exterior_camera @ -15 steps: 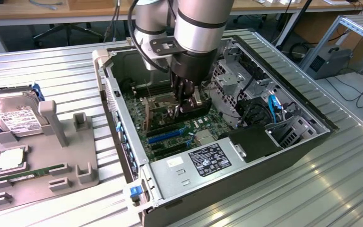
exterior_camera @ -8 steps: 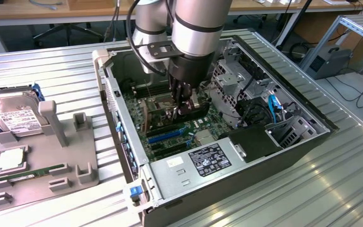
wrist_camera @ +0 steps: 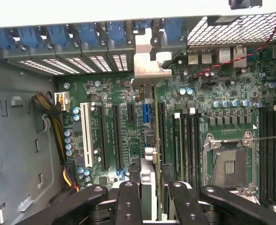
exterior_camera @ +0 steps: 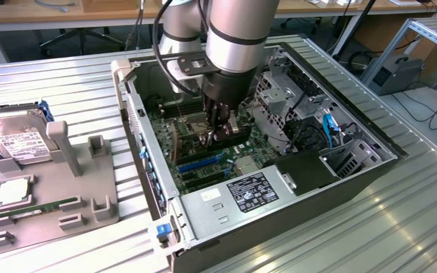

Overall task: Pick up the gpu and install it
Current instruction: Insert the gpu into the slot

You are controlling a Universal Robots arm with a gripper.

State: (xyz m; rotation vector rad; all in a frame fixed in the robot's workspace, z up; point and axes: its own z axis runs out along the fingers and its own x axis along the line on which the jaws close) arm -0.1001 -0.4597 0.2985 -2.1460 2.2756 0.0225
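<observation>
Gripper [exterior_camera: 225,132]: black, blocky fingers are reaching down into the open computer case [exterior_camera: 355,170] from a smooth silver arm [exterior_camera: 238,31]; in the wrist view the dark, screw-studded fingers [wrist_camera: 128,201] are pinching the gpu between them.
Gpu [wrist_camera: 155,140]: slim card seen edge-on in the wrist view, standing upright over the motherboard [wrist_camera: 199,101] among the long expansion slots; its pale, bent metal bracket [wrist_camera: 149,63] is sitting at the case's rear wall, beside the perforated slot covers [wrist_camera: 67,65] with blue plastic clips. Whether the card's edge is fully seated in a slot, I cannot tell.
Motherboard: green, densely dotted with small round capacitors, carrying one white slot [wrist_camera: 87,136], several black slots, a short blue slot [wrist_camera: 146,115] just beside the card, and a square metal-framed processor socket [wrist_camera: 229,164].
Case: grey sheet metal, lying on its side with the panel off, resting on a ribbed aluminium table [exterior_camera: 400,227]; a labelled power supply [exterior_camera: 241,196] is occupying its near end.
Fixture tray [exterior_camera: 74,193]: matte grey moulded holder on the exterior view's left, well apart from the case, holding a silver hard drive [exterior_camera: 17,142] with white label and a narrow green memory stick [exterior_camera: 32,209].
</observation>
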